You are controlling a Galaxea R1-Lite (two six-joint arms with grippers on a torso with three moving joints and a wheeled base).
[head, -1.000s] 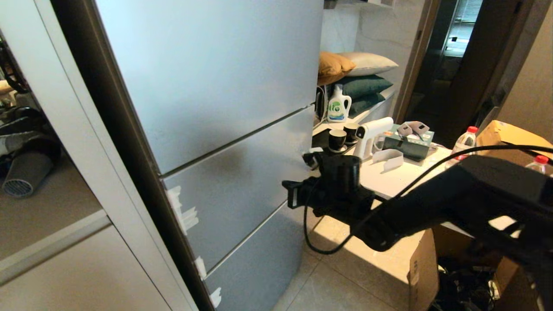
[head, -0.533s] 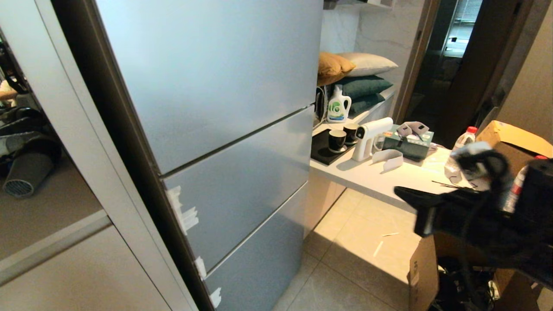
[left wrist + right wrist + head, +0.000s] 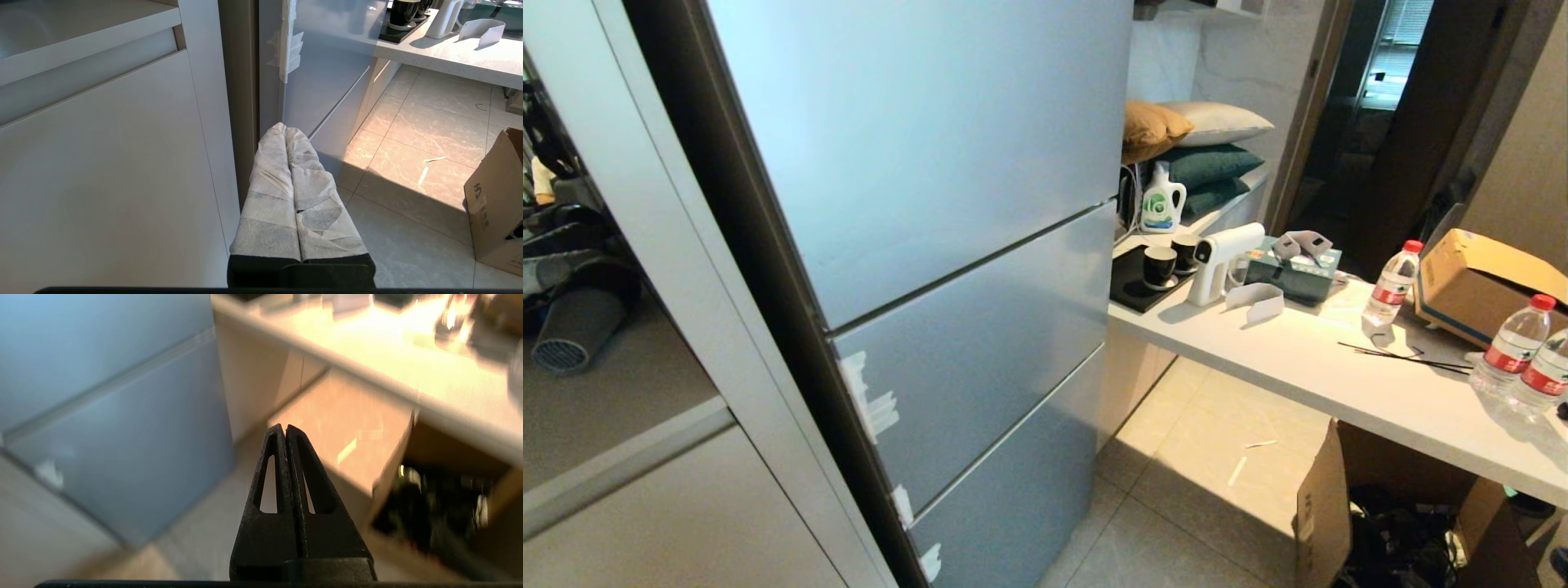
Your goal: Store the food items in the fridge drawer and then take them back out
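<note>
Beside the closed fridge drawer point(image 3: 980, 359), tape scraps point(image 3: 870, 400) at its nine o'clock edge, the white desk point(image 3: 1307, 367) carries red-labelled bottles point(image 3: 1392, 284), writing unreadable, while the left tool point(image 3: 284, 130) and right tool point(image 3: 284, 427) are clenched empty.

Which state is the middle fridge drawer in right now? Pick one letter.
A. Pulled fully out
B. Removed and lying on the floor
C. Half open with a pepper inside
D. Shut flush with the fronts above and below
D: in the head view the fridge drawer sits flush between the top door and the lowest front, with only thin seams showing and no food items in sight.
</note>
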